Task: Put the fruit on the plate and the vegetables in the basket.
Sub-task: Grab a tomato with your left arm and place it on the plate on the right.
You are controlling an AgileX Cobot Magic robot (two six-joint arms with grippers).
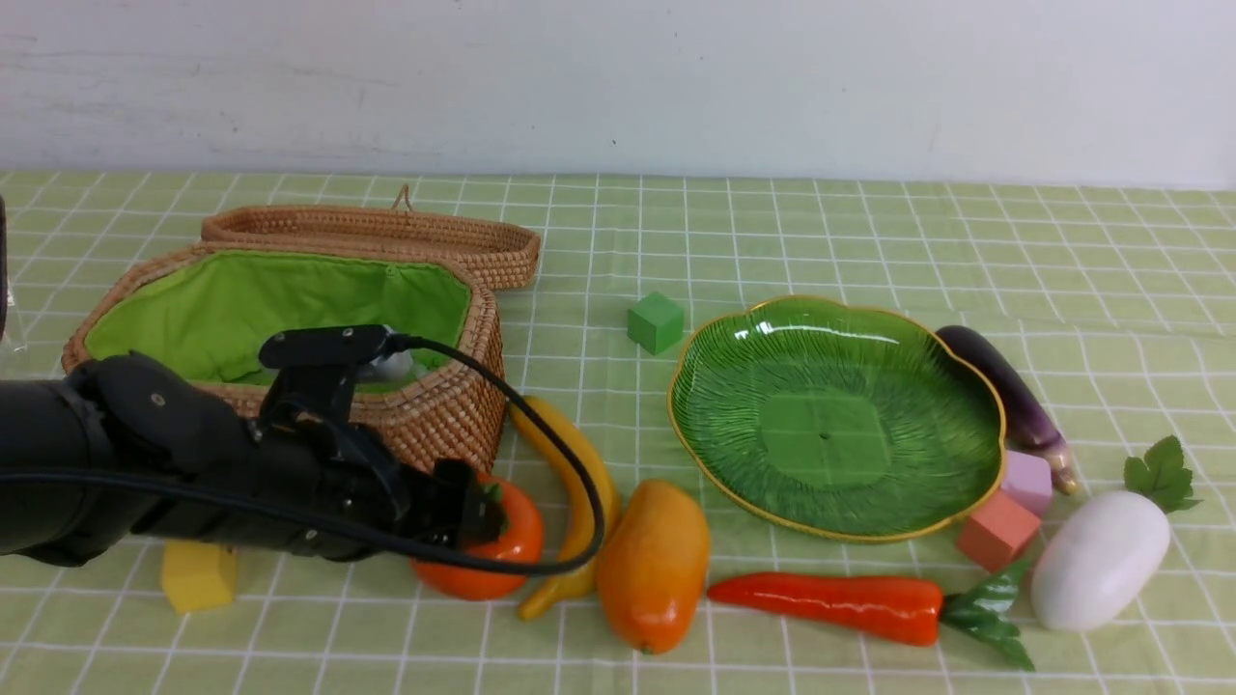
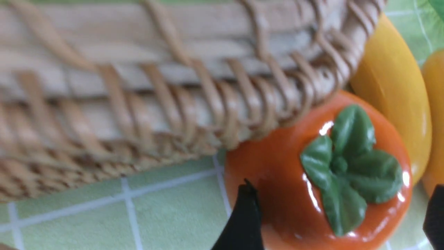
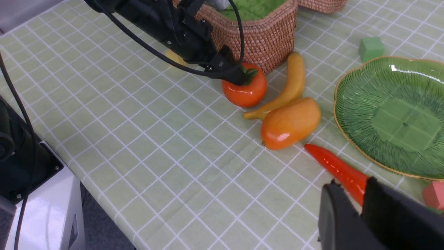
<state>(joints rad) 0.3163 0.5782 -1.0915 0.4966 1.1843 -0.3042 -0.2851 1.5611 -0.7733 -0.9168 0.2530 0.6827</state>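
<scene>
Left gripper (image 2: 341, 194) jaws spread wide, persimmon (image 2: 277, 166) sitting loose between them. Right gripper (image 3: 352, 185): can't tell, carrot (image 3: 333, 166) on the table far below its tips.

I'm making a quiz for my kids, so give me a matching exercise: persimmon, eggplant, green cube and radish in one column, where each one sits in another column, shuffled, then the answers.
Column one
1. persimmon
2. eggplant
3. green cube
4. radish

Column two
A. between the basket and the plate
B. far right, by the leaves of the carrot
C. between the spread jaws of the left gripper
D. along the plate's right side

Pairs: 1-C, 2-D, 3-A, 4-B
</scene>
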